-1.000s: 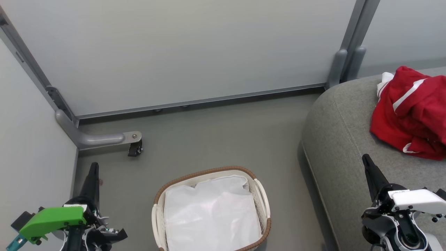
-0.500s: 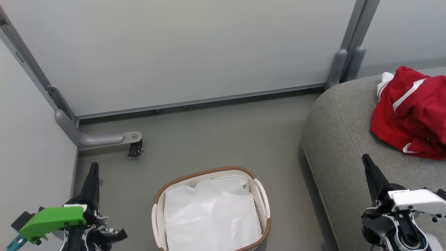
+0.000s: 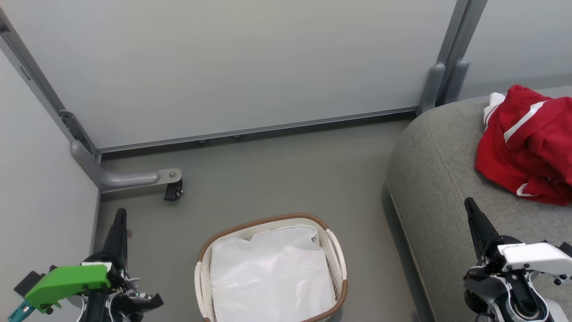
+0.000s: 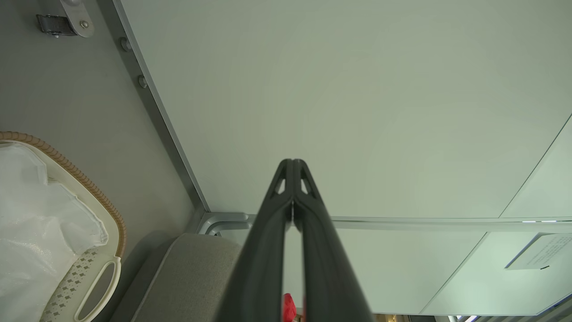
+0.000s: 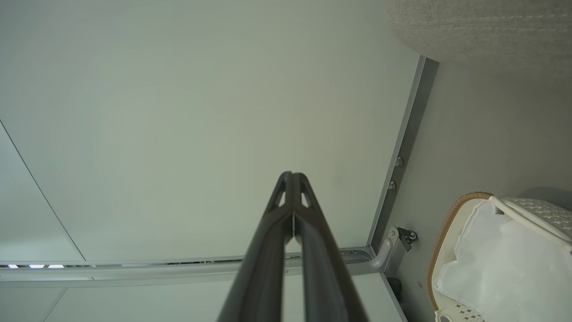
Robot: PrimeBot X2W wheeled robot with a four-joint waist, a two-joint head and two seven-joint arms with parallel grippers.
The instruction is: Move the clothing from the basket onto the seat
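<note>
Lying crumpled at the frame's right edge, the clothing (image 3: pixel 527 143) rested on the seat (image 3: pixel 438 188), well apart from the basket (image 3: pixel 268 220) at bottom centre. The left gripper (image 3: pixel 119 213) and right gripper (image 3: pixel 469 205) both had their jaws pressed together.

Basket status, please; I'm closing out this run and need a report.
Left end effector shut, empty; right end effector shut, empty. Clothing piled on seat. Basket shows white liner, no red. No obstruction seen.
</note>
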